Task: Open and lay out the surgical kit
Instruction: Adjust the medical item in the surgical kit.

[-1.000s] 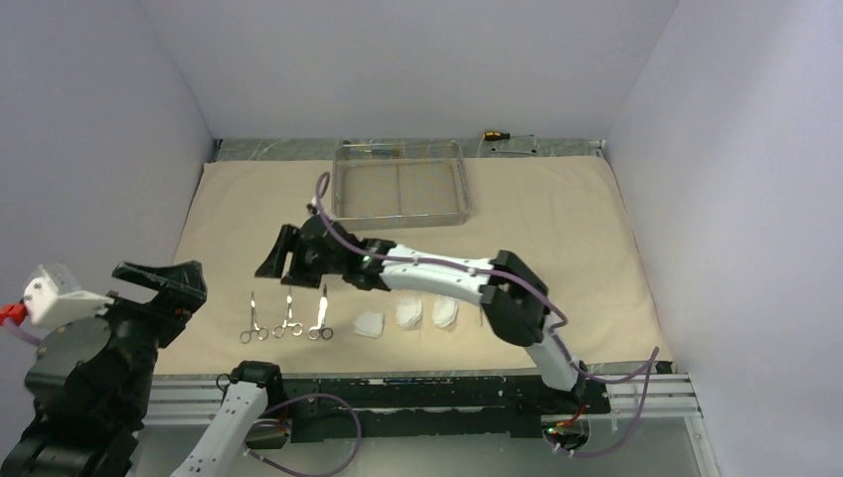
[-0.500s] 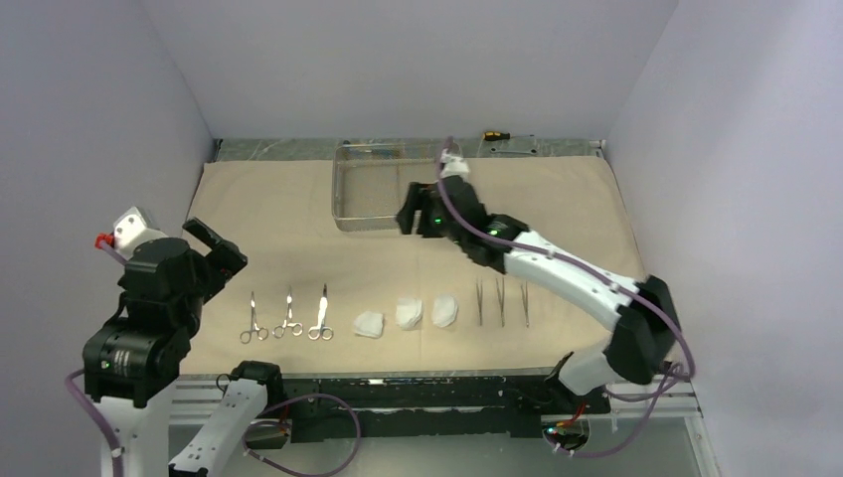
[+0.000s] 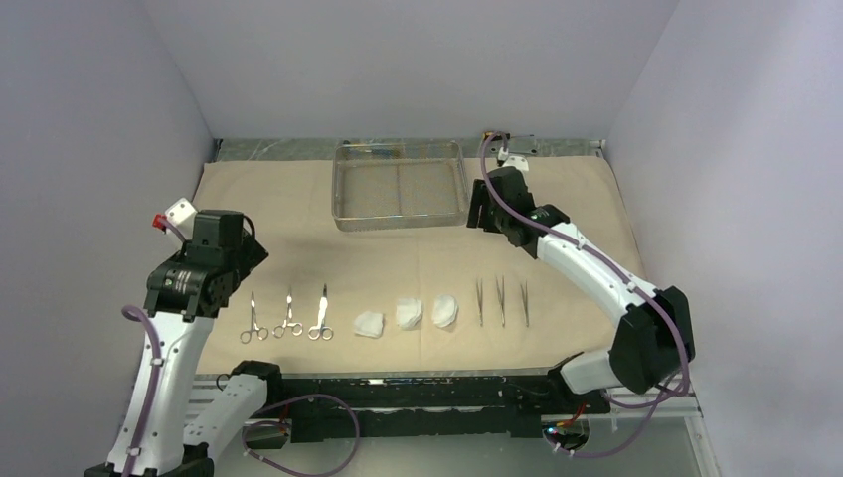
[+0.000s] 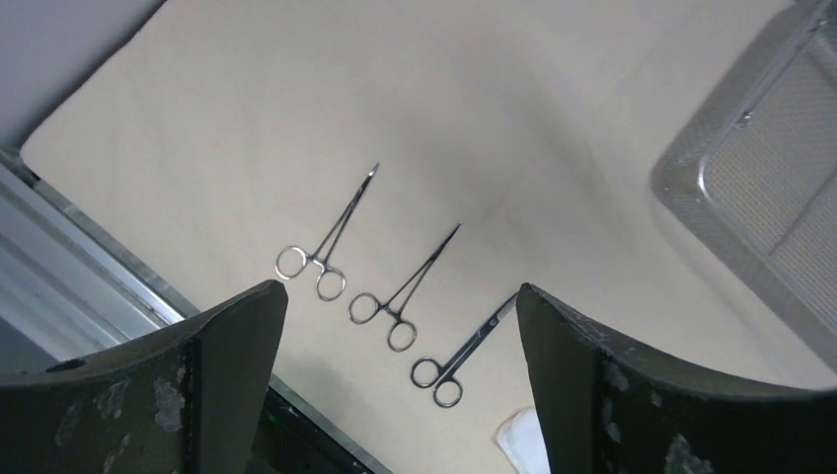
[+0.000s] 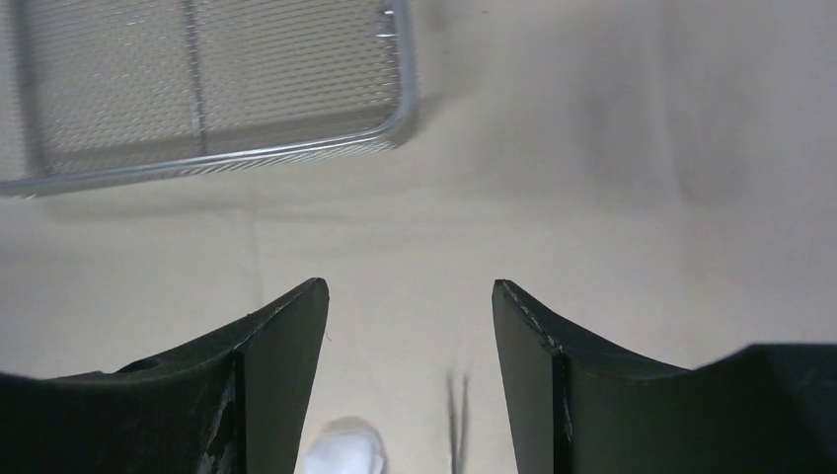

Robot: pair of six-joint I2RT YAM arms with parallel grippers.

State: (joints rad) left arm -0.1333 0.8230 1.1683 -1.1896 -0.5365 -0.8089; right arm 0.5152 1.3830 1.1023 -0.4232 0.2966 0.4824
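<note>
Left pincer [image 4: 400, 288] and right pincer [image 5: 410, 283] stood wide, empty. Layout looked complete; best practice was retracting high, clear of clamps [image 3: 286, 316] at seven o'clock.

My right wrist sees the tweezers [image 5: 457, 423] blurred at the bottom edge, the mesh tray [image 5: 296, 148] cut off above

A beige wrap cloth [image 3: 298, 214] lies spread flat over the table [image 3: 268, 149], leaving a bare strip along its far edge.
</note>
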